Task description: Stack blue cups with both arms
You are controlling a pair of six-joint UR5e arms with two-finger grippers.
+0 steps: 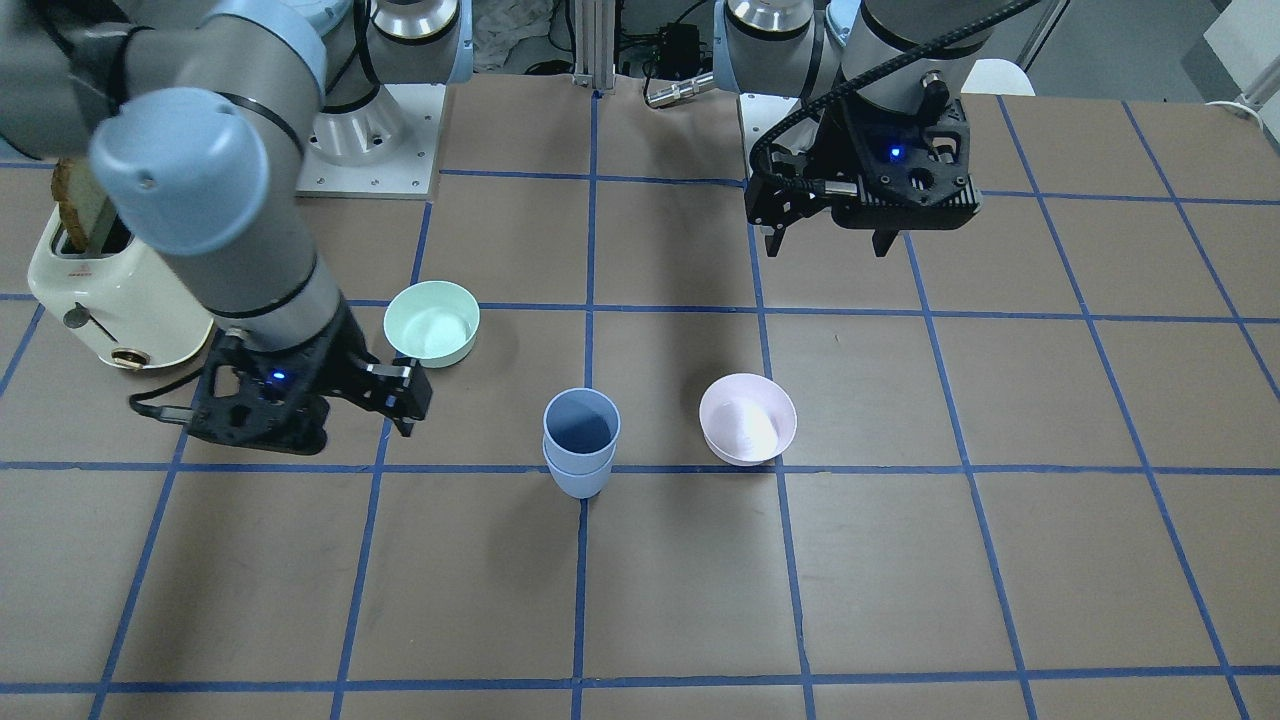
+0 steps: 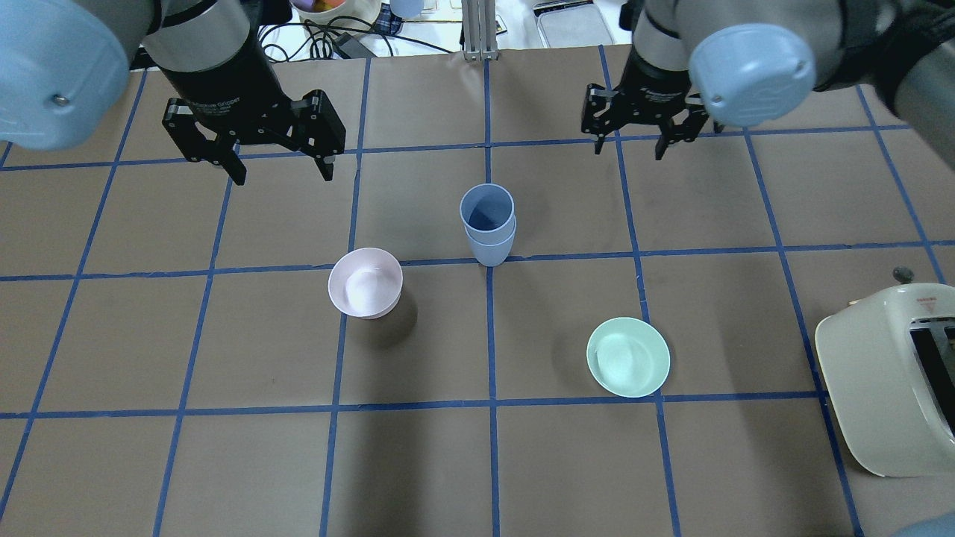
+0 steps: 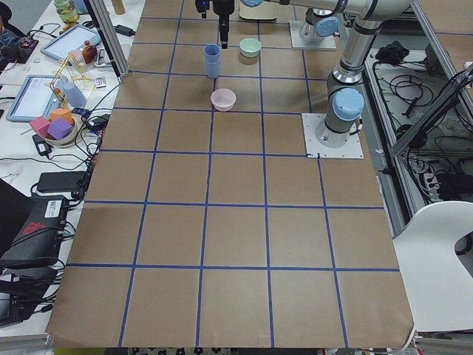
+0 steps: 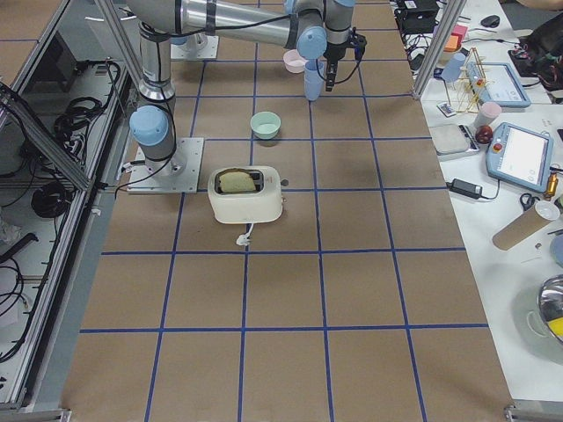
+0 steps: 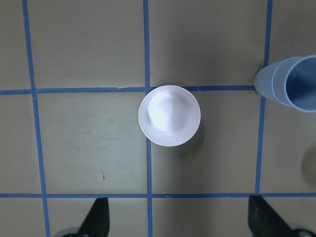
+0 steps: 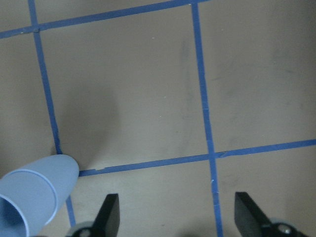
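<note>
The two blue cups (image 1: pixel 580 440) stand nested one inside the other near the table's middle, upright, also in the overhead view (image 2: pixel 489 224). My left gripper (image 2: pixel 280 173) is open and empty, raised over the table apart from the stack; its wrist view looks down on the pink bowl (image 5: pixel 169 115), with the cups (image 5: pixel 291 84) at the right edge. My right gripper (image 2: pixel 629 151) is open and empty, raised to the other side of the stack; the cups (image 6: pixel 34 197) show at the lower left of its wrist view.
A pink bowl (image 2: pixel 365 283) sits on the left arm's side of the cups. A mint-green bowl (image 2: pixel 628 356) sits on the right arm's side, nearer the robot. A cream toaster (image 2: pixel 895 373) with toast stands at the right edge.
</note>
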